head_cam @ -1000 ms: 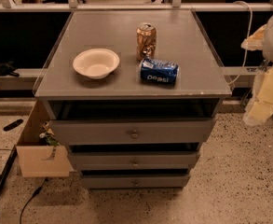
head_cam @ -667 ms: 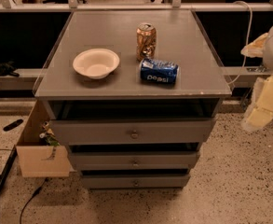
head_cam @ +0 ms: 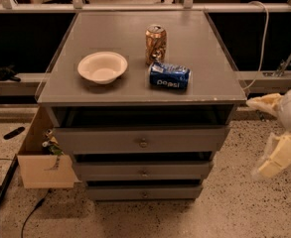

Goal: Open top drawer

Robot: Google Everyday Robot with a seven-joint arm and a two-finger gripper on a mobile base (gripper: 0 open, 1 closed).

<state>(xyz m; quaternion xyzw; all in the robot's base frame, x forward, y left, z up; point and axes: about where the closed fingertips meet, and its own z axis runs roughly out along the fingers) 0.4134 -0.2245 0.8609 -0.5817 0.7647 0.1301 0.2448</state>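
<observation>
The top drawer [head_cam: 110, 141] is the widest grey front of the grey cabinet [head_cam: 60, 90], with a small round metal knob [head_cam: 143, 143] at its centre. A dark gap shows between it and the cabinet top. My gripper [head_cam: 270, 133] hangs at the right edge of the view, to the right of the cabinet at drawer height and well apart from the knob. Its two cream fingers [head_cam: 263, 104] are spread open and hold nothing.
On the cabinet top stand a white bowl [head_cam: 102, 67], an upright gold can [head_cam: 155, 44] and a blue Pepsi can [head_cam: 169, 75] on its side. Two narrower drawers [head_cam: 143, 170] sit below. A cardboard box [head_cam: 39, 157] stands left of the cabinet. Cables lie on the speckled floor.
My gripper has moved down along the right edge of the view, from tabletop height to drawer height. The cabinet and the things on it have not moved.
</observation>
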